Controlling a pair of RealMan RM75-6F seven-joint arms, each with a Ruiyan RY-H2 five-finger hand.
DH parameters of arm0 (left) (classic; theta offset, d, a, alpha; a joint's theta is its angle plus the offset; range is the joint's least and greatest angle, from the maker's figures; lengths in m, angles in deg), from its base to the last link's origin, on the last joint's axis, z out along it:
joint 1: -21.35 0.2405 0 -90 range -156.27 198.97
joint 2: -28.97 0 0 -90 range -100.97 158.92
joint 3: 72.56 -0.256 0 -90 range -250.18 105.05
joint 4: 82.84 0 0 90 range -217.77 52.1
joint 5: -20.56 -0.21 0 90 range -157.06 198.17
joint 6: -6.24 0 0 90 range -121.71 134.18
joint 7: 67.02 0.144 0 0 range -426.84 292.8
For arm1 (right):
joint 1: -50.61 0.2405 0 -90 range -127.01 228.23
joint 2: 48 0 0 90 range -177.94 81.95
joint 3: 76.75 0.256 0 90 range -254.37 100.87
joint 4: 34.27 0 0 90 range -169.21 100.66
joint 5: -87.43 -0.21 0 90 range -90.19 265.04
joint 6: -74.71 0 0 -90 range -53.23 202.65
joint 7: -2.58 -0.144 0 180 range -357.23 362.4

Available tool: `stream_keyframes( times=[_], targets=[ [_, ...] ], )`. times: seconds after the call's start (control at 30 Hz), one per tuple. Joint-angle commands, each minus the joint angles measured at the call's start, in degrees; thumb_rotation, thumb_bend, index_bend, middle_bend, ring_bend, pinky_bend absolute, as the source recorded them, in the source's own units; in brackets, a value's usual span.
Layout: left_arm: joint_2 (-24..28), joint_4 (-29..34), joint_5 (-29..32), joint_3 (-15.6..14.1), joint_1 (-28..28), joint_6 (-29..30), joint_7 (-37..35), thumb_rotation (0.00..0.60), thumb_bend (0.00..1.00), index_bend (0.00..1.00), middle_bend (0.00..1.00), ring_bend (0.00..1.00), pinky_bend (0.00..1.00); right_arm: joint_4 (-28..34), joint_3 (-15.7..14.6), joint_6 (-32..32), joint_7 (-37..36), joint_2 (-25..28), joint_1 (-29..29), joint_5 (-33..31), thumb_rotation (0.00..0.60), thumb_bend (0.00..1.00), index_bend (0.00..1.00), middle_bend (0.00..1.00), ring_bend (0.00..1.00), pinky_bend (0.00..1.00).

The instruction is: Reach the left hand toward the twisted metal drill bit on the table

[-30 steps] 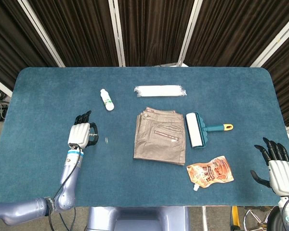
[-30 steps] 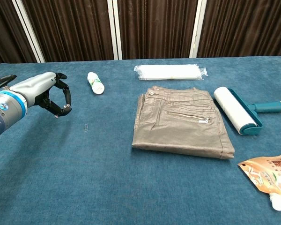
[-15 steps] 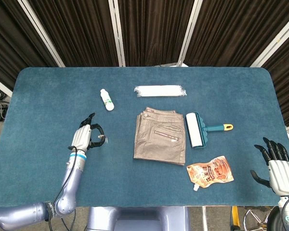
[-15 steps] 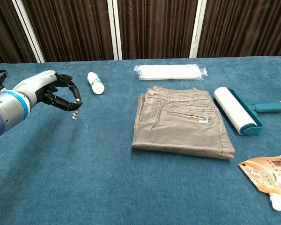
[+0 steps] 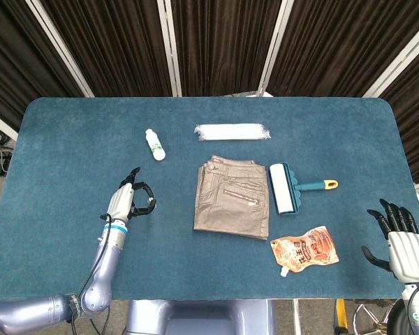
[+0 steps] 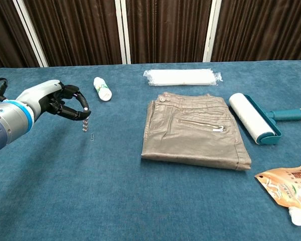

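The twisted metal drill bit point(image 6: 93, 136) is a tiny silvery piece held in my left fingertips above the blue table point(image 6: 65, 191), left of centre. My left hand point(image 6: 57, 103) hovers just up and left of it, fingers arched downward with their tips point(image 6: 85, 117) a short way above the table, holding the bit. In the head view the left hand point(image 5: 129, 201) curls over that spot and the bit is hard to make out under the fingertips. My right hand point(image 5: 401, 241) hangs off the table's front right corner, fingers spread and empty.
A small white bottle point(image 6: 102, 88) lies behind the left hand. Folded tan trousers point(image 6: 195, 130) fill the centre, with a clear plastic packet point(image 6: 182, 77) behind them. A teal lint roller point(image 6: 254, 124) and an orange pouch point(image 6: 288, 188) lie to the right.
My left hand has moved right and slightly up with the drill bit, its fingers turning over to arch above it. The right hand has not moved.
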Motion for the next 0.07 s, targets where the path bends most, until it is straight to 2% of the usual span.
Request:
stream_keyframes(
  times=[0.03, 0.07],
  targets=[
    [-0.2, -0.2, 1.2, 0.4, 0.0, -0.4, -0.9, 0.6, 0.41, 0.62, 0.0, 0.0, 0.0, 0.0, 0.0, -0.1, 0.1, -0.1, 0.1, 0.1, 0.6, 0.16, 0.19, 0.01, 0.0, 0.0],
    [-0.3, -0.3, 1.3, 0.4, 0.0, -0.5, -1.0, 0.6, 0.41, 0.62, 0.0, 0.0, 0.0, 0.0, 0.0, -0.2, 0.2, -0.1, 0.1, 0.1, 0.6, 0.16, 0.19, 0.01, 0.0, 0.0]
  ],
)
